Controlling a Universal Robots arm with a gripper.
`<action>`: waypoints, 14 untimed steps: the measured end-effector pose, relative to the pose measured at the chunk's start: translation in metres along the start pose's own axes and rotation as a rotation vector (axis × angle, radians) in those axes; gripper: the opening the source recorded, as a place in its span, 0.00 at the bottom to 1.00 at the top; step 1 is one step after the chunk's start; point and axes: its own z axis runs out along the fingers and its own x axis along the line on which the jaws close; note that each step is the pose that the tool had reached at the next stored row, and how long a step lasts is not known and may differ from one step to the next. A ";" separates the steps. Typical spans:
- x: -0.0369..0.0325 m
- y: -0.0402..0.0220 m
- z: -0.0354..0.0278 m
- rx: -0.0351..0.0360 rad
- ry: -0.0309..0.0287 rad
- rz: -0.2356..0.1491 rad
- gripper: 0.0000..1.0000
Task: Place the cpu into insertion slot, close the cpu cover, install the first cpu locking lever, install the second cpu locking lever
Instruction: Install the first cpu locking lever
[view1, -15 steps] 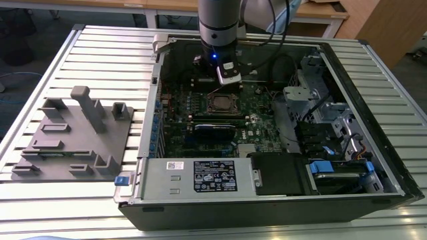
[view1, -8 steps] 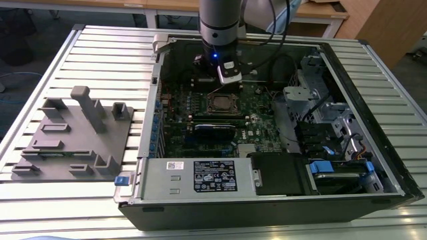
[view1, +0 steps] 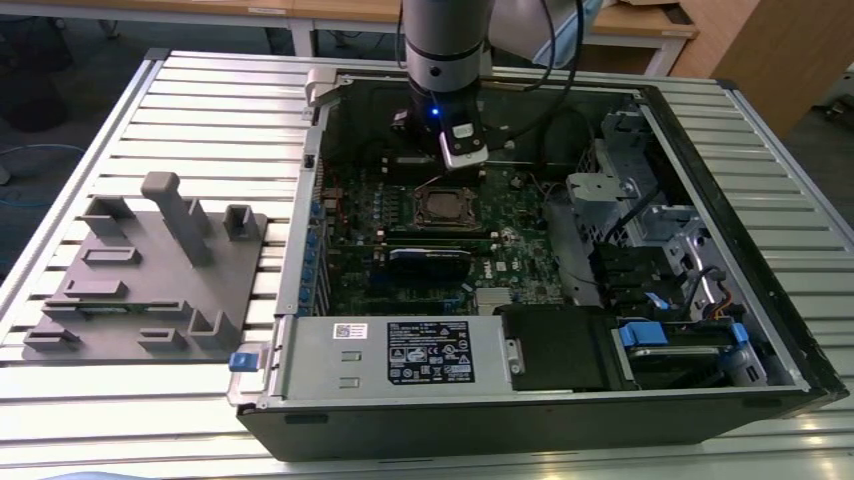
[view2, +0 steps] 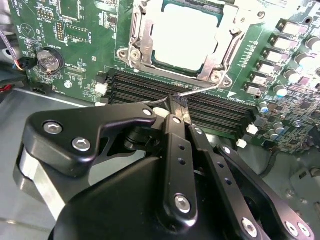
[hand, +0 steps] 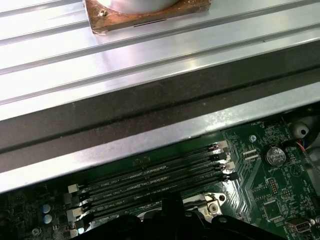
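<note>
I have the black two-fingered gripper low inside the open computer case, just beside the insertion slot, the small square silver-rimmed socket on the green motherboard. In the second wrist view its fingers are pressed together, with no gap between them. Their tips are right at the free end of the thin silvery wire locking lever, which lies over the long black memory slots. I cannot tell whether the wire is pinched between the tips or only resting against them.

The cpu, a small flat square chip with a dull silver-grey top, sits in the socket. The cpu cover, a thin silvery metal frame with a square window, lies around it, apparently folded down.

I judge the lever to be stiff, springy steel: light, but likely to push back as it nears its catch. It is round and smooth enough to slip off a fingertip. Its outer end looks like the best place to bear on it, since that gives the most leverage and keeps the gripper well away from the chip. The chip and the socket under it are the fragile parts, so I would keep any load on the wire and the frame alone.
</note>
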 end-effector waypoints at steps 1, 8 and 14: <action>0.0000 0.0000 0.0000 0.0000 0.0000 0.000 0.10; -0.0003 -0.0003 0.0024 0.0011 -0.0003 0.000 0.10; -0.0023 0.0000 0.0049 0.0026 -0.0007 0.000 0.10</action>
